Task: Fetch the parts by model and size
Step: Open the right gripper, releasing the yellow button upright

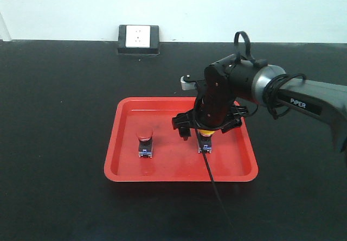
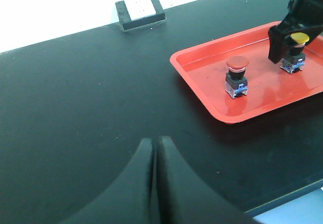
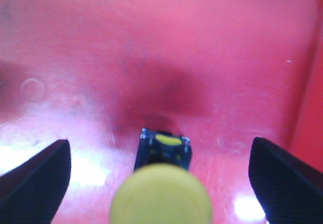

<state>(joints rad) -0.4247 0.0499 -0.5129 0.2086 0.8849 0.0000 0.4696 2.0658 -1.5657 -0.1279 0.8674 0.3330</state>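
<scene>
Right wrist view, yellow-capped switch (image 3: 161, 193) cropped, blurred

A red tray (image 1: 122, 143) lies on the black table (image 1: 54, 143), holding a red-capped switch (image 1: 145, 144) at its left. The right gripper (image 1: 207, 126) is spread around the yellow-capped switch (image 1: 205, 141). A black holder with a white panel sits behind.
</scene>
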